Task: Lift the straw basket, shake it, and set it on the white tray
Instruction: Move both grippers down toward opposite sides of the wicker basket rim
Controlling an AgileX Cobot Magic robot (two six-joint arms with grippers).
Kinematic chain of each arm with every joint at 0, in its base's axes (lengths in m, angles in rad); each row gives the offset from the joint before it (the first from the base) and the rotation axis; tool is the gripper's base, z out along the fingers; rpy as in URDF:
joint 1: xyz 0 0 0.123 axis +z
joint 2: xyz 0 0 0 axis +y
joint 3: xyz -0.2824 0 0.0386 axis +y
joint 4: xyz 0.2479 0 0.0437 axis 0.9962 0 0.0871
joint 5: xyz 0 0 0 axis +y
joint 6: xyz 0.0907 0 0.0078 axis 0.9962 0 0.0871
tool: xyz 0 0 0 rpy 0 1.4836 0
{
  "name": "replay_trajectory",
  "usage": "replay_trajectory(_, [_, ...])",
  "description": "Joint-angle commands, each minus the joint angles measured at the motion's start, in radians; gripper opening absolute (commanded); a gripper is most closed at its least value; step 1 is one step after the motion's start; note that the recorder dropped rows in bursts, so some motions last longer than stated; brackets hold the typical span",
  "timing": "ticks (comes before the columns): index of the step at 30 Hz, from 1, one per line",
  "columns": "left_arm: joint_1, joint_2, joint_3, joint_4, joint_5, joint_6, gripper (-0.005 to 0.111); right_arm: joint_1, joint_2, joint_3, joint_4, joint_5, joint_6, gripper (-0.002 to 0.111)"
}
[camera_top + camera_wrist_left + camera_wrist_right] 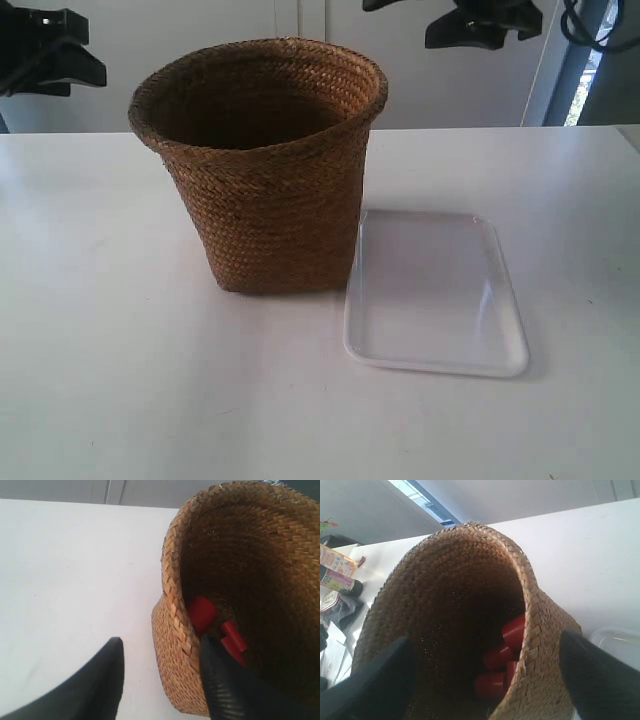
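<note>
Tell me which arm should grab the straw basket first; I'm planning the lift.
Left, probably. The left gripper is open with both fingers still outside the rim of the straw basket. The right gripper, open wider, frames far more than one wall.

brown braided straw basket (270, 200), red pieces (500, 665) inside, glossy white tray (435, 300), white table (100, 350)
</note>
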Motion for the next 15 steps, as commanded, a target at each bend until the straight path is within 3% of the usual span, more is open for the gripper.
replay_trajectory(1, [0.000,-0.006,-0.005,-0.062,-0.016,0.006,0.052,0.005,0.024,-0.002,-0.001,-0.002,0.001,0.075])
replay_trajectory(10, [0.000,-0.004,-0.011,-0.081,0.064,0.006,0.067,0.020,0.057,-0.110,-0.059,0.024,-0.004,0.080])
replay_trajectory(15, [0.000,-0.004,-0.011,-0.081,0.075,0.006,0.067,0.058,0.082,-0.186,-0.236,0.087,0.025,0.082])
